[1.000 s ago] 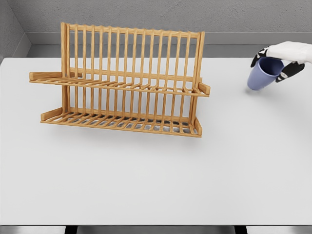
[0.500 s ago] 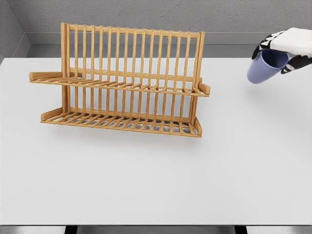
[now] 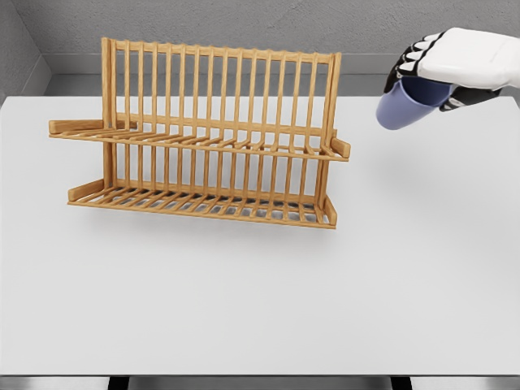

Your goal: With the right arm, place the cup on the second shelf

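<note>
Fingers (image 3: 414, 58) curled around cup (image 3: 400, 106) | right hand (image 3: 455, 65) now higher, nearer rack (image 3: 203, 138)

1. Right hand (image 3: 455, 67): moved left and upward from the right edge; more of it is now shown, closer to the rack (image 3: 203, 138).
2. Cup (image 3: 400, 106): carried along in the hand, raised clear of the table (image 3: 260, 292); tilted further, base pointing lower left; now level with the rack's upper part, just right of it.
</note>
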### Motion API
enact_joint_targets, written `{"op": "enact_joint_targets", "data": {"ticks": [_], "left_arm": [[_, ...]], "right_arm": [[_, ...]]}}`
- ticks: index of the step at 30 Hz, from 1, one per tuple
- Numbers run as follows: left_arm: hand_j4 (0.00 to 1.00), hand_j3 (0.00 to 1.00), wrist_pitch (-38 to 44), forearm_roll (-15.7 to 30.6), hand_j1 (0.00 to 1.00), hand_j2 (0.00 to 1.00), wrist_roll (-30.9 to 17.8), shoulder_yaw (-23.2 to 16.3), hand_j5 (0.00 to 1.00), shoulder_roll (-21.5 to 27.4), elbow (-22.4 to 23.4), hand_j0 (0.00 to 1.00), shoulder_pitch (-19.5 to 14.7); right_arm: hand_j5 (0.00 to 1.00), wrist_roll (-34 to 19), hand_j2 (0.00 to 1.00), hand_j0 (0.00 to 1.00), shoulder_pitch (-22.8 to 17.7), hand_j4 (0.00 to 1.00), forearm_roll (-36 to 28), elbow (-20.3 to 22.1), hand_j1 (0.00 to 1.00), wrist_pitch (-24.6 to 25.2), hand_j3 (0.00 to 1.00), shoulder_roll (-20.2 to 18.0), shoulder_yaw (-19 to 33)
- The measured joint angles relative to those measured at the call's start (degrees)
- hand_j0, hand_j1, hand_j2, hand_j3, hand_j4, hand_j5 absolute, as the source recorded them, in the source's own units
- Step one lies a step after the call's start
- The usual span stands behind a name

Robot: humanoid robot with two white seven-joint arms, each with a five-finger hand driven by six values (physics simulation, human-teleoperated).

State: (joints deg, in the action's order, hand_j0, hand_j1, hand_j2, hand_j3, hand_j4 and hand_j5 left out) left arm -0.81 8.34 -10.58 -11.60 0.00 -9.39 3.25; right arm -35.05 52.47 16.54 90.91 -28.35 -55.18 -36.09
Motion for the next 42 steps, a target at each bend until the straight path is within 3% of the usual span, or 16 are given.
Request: {"op": "enact_joint_targets", "data": {"ticks": [14, 42], "left_arm": [[1.00, 1.00, 0.01, 0.00, 1.00, 1.00, 0.01, 0.00, 1.00, 0.00, 0.00, 1.00, 0.00], [1.00, 1.00, 0.01, -0.01, 1.00, 1.00, 0.02, 0.00, 1.00, 0.00, 0.00, 1.00, 0.00]], "right_arm": [[0.68, 0.00, 0.68, 0.68, 0.09, 0.68, -0.04, 8.81, 0.68, -0.52, 0.68, 0.73, -0.22], [0.68, 0.11, 0.68, 0.68, 1.41, 0.68, 0.13, 9.54, 0.68, -1.74, 0.68, 8.26, -3.52]]}}
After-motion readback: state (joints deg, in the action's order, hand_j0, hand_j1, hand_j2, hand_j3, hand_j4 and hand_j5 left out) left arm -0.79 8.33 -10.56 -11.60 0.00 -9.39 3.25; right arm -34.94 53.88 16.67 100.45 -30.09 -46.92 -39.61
